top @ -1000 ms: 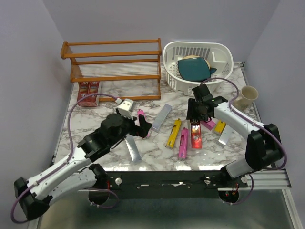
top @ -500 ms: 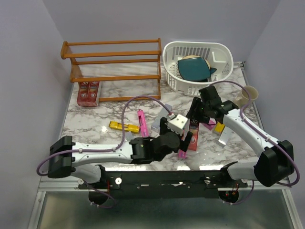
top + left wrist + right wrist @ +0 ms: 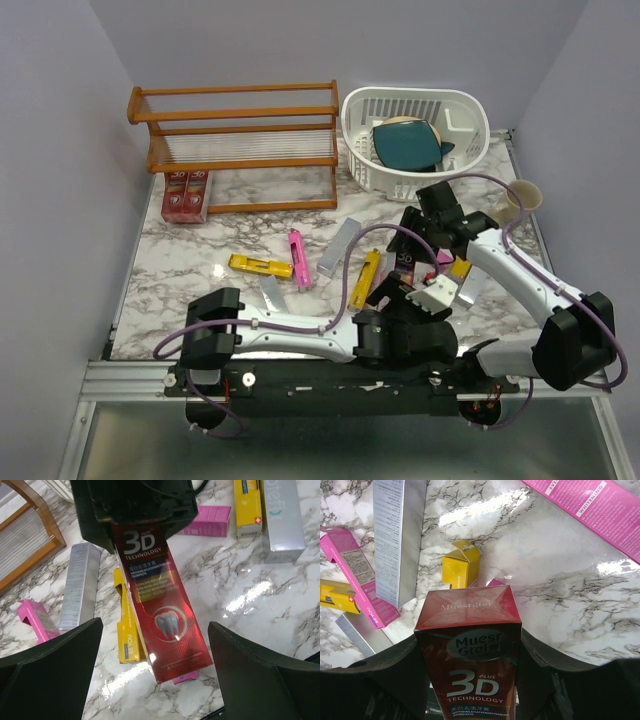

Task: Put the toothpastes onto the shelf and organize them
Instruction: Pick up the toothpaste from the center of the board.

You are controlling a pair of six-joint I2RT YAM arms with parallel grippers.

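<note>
Right end effector point(image 3: 412, 238) clamping red toothpaste carton point(image 3: 159, 605), left end effector point(image 3: 155, 667) spread wide, left arm point(image 3: 290, 335) lying rightward

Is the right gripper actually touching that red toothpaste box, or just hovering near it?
Touching. In the right wrist view the right gripper has its fingers pressed against both sides of the red toothpaste box, with no gap showing.

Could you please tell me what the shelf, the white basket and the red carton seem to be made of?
Shelf: probably wood, orange-brown satin rails; clear slats look plastic. White basket: moulded plastic, slotted walls. Red carton: glossy printed card, folded creased end, likely.
</note>
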